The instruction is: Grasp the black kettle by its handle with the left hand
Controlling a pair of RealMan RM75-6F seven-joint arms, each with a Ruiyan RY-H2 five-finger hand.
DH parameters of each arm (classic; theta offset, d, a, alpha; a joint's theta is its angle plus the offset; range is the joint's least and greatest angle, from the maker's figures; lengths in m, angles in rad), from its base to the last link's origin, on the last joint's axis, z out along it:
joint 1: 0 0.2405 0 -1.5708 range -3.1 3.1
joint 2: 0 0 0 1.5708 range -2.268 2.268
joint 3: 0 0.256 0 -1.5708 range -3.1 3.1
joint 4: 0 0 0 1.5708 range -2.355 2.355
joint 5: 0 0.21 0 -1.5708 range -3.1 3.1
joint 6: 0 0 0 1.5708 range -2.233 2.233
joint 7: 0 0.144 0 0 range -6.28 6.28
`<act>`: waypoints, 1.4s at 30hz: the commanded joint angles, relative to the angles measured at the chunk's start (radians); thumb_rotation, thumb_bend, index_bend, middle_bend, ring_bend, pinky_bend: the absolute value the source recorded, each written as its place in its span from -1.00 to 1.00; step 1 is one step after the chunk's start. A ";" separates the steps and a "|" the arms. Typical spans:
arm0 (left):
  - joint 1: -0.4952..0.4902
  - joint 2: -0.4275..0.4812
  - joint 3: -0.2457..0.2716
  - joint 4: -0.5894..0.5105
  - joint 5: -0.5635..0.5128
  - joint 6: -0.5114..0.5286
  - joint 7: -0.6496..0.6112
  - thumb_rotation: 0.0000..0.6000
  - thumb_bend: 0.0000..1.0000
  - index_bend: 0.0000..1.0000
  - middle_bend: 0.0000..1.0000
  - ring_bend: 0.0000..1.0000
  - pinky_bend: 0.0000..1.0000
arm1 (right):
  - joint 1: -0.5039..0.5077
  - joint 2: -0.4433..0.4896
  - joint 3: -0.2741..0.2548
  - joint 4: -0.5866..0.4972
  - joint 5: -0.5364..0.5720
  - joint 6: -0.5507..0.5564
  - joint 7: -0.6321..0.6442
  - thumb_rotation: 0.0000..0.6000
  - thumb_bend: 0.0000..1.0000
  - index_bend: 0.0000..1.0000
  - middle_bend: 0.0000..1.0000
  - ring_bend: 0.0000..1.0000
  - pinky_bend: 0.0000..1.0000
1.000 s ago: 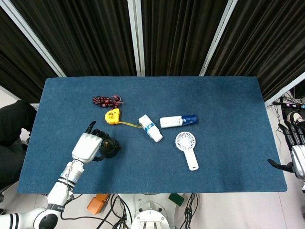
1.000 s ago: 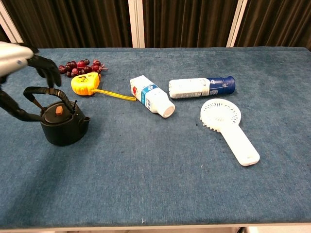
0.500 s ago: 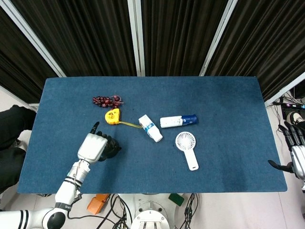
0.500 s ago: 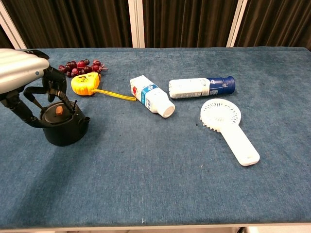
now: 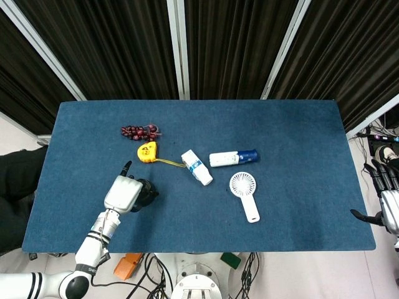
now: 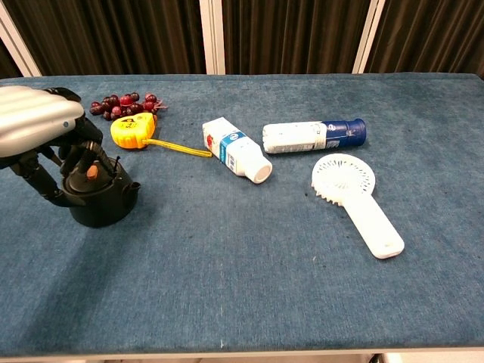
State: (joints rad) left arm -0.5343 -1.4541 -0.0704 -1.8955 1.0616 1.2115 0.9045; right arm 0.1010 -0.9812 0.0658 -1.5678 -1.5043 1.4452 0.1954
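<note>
The black kettle [image 6: 99, 202] stands upright near the table's front left, with an orange knob on its lid; it also shows as the dark kettle [image 5: 145, 192] in the head view. My left hand [image 6: 36, 125] sits over it from the left, its dark fingers [image 6: 78, 151] curled around the kettle's arched handle. From above, the left hand [image 5: 123, 194] covers most of the kettle, and one finger sticks out straight toward the back. My right hand [image 5: 388, 198] hangs off the table's right edge, fingers apart and holding nothing.
Behind the kettle lie a yellow tape measure [image 6: 133, 130] with its wrist strap stretched out and a bunch of dark red grapes [image 6: 124, 103]. Further right lie a small milk carton [image 6: 236, 159], a white and blue bottle [image 6: 314, 135] and a white hand fan [image 6: 356, 200].
My left hand has moved right and down over the kettle, and its fingers have curled around the handle. The kettle has stayed in place. The right hand has not moved.
</note>
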 commanded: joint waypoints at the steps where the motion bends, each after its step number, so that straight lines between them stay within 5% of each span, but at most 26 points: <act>1: -0.004 0.002 0.006 0.000 -0.007 -0.009 -0.016 0.93 -0.82 0.28 0.35 0.08 -1.00 | 0.000 -0.001 0.000 0.002 0.001 -0.002 0.002 1.00 -1.00 -1.00 -0.94 -1.00 -1.00; 11: -0.021 0.007 0.013 0.014 -0.023 -0.057 -0.108 0.92 -0.82 0.57 0.64 0.31 -1.00 | 0.000 -0.007 0.000 0.013 0.003 -0.005 0.013 1.00 -1.00 -1.00 -0.94 -1.00 -1.00; 23: -0.031 0.012 0.011 0.020 -0.036 -0.090 -0.222 0.53 -0.82 1.00 1.00 0.72 -1.00 | -0.003 -0.010 0.001 0.024 0.006 -0.005 0.026 1.00 -1.00 -1.00 -0.94 -1.00 -1.00; 29: -0.020 0.010 -0.007 0.040 0.010 -0.071 -0.323 -0.42 -0.88 1.00 1.00 0.81 -1.00 | -0.003 -0.012 0.001 0.031 0.008 -0.006 0.033 1.00 -1.00 -1.00 -0.94 -1.00 -1.00; 32: -0.016 0.013 -0.014 0.054 0.030 -0.066 -0.363 -0.65 -0.89 1.00 1.00 0.82 -1.00 | -0.004 -0.013 0.002 0.034 0.009 -0.006 0.037 1.00 -1.00 -1.00 -0.94 -1.00 -1.00; 37: -0.009 0.014 -0.025 0.067 0.048 -0.043 -0.394 -0.76 -0.89 1.00 1.00 0.84 -0.96 | -0.005 -0.014 0.003 0.037 0.010 -0.005 0.041 1.00 -1.00 -1.00 -0.94 -1.00 -1.00; 42: 0.000 0.011 -0.033 0.075 0.050 -0.009 -0.389 -0.81 -0.85 1.00 1.00 0.88 -0.67 | -0.005 -0.011 0.006 0.036 0.010 -0.002 0.041 1.00 -1.00 -1.00 -0.94 -1.00 -1.00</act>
State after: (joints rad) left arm -0.5370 -1.4415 -0.1017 -1.8235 1.1116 1.1979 0.5125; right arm 0.0961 -0.9925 0.0713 -1.5318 -1.4942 1.4435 0.2368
